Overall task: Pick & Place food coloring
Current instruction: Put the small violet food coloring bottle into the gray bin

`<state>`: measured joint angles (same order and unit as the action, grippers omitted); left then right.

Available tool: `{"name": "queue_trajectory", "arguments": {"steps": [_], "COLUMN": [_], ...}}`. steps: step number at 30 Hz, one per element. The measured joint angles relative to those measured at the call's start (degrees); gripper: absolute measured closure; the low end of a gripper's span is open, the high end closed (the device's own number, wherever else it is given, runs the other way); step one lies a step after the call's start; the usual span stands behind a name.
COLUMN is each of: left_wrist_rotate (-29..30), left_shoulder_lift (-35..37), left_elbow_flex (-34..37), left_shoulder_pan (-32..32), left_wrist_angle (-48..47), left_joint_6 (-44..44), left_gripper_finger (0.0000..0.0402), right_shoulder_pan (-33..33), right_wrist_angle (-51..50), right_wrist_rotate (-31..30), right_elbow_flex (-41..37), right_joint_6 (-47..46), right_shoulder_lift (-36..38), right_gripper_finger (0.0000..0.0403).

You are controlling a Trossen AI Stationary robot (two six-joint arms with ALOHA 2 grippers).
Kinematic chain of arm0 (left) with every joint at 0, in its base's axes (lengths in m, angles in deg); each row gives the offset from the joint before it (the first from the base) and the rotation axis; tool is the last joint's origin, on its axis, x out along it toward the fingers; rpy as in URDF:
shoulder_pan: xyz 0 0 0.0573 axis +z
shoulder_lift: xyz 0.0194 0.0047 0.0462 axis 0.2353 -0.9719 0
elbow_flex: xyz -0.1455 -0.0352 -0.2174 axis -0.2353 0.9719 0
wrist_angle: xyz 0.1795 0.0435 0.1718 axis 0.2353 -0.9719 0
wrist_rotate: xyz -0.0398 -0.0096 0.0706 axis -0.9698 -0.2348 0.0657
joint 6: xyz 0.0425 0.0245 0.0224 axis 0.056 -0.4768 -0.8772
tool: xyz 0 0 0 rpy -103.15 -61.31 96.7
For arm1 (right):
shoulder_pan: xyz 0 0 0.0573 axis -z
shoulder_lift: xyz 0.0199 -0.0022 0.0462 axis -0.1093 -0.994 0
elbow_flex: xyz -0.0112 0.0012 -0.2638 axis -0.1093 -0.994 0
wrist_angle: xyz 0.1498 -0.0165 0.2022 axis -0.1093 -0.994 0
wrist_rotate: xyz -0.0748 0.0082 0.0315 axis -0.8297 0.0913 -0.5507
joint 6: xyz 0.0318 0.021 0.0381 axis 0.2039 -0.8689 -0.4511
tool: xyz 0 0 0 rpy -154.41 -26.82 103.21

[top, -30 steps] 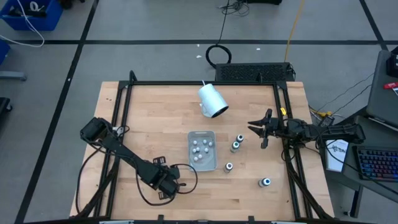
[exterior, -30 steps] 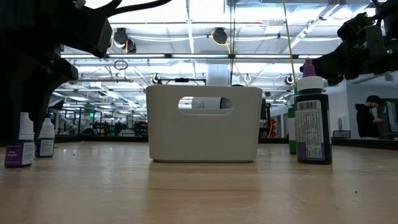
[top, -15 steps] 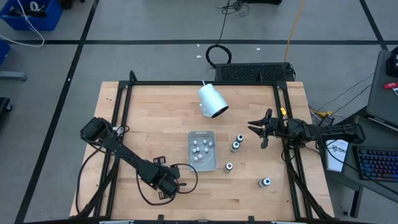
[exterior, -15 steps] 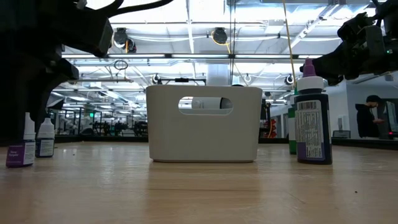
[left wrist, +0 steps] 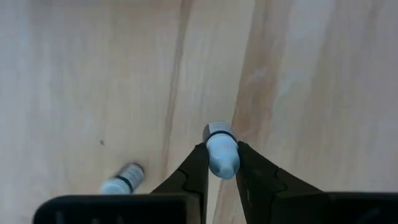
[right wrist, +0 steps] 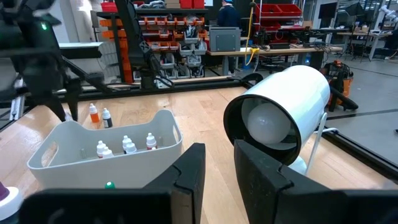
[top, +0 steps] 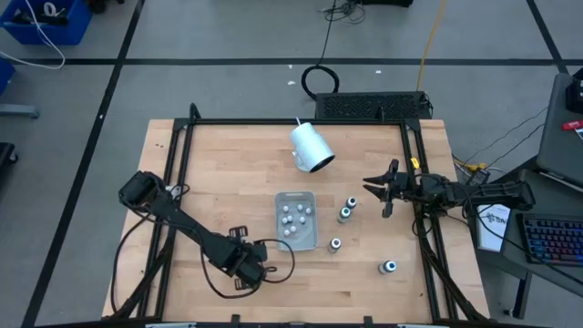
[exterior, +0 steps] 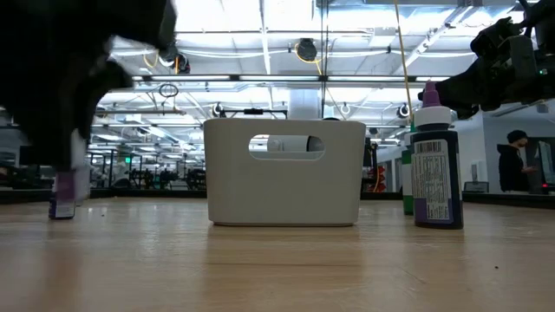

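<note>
Left wrist view: a small whitish food coloring bottle (left wrist: 221,153) with a dark band under its cap is clamped between the left gripper (left wrist: 220,163) fingers, above the bare wood table (left wrist: 311,81).

A second little bottle (left wrist: 121,179) lies just beside it on the wood. In the high view, more tiny bottles sit inside the tray (top: 279,202); four dark bottles (top: 344,214) stand to its right. The right gripper (top: 383,191) hovers near them, fingers apart, holding nothing.
</note>
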<state>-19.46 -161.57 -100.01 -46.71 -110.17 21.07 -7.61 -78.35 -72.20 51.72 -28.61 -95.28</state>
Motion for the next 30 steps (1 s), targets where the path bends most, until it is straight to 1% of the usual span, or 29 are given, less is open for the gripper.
{"name": "queue_trajectory", "arguments": {"steps": [2, 6, 10, 13, 16, 20, 22, 27, 30], "left_wrist_rotate": [0.45, 4.19, 8.88, 9.14, 8.20, 3.52, 1.41, -6.11, -7.51], "left_shoulder_lift": [0.00, 0.02, 0.13, 0.13, 0.13, 0.09, 0.09, 0.09, -1.01], "left_elbow_flex": [-3.86, -13.15, -21.03, -23.92, -24.38, -22.70, -21.90, -18.80, -17.68], "left_shoulder_pan": [0.99, 4.03, 8.08, 12.80, 18.26, 25.69, 28.50, 32.25, 33.25], "left_wrist_angle": [-4.03, -10.61, -14.69, -14.26, -13.67, -11.35, -8.52, 0.13, 2.26], "left_joint_6": [-1.52, -5.93, -15.84, -24.49, -30.46, -35.53, -37.59, -43.91, -45.63], "left_gripper_finger": [0.0341, 0.0341, 0.0341, 0.0341, 0.0341, 0.0342, 0.0342, 0.0343, 0.0343], "right_shoulder_pan": [-0.01, -0.01, -0.01, 0.01, 0.00, -0.01, 0.00, 0.01, 0.00], "right_wrist_angle": [0.01, 0.01, 0.00, 0.02, 0.02, 0.02, 0.02, 0.02, 0.02], "right_wrist_rotate": [0.00, 0.00, 0.00, 0.00, 0.00, 0.00, 0.00, 0.00, 0.00], "right_elbow_flex": [-0.01, -0.01, -0.01, -0.01, 0.01, 0.01, -0.01, 0.00, -0.01], "right_joint_6": [0.00, 0.01, -0.01, 0.01, 0.01, -0.01, 0.00, 0.01, -0.01], "right_shoulder_lift": [-0.01, -0.01, -0.01, -0.01, -0.01, 0.00, -0.01, -0.01, -0.01], "right_gripper_finger": [0.0325, 0.0325, 0.0325, 0.0325, 0.0325, 0.0325, 0.0325, 0.0325, 0.0325]}}
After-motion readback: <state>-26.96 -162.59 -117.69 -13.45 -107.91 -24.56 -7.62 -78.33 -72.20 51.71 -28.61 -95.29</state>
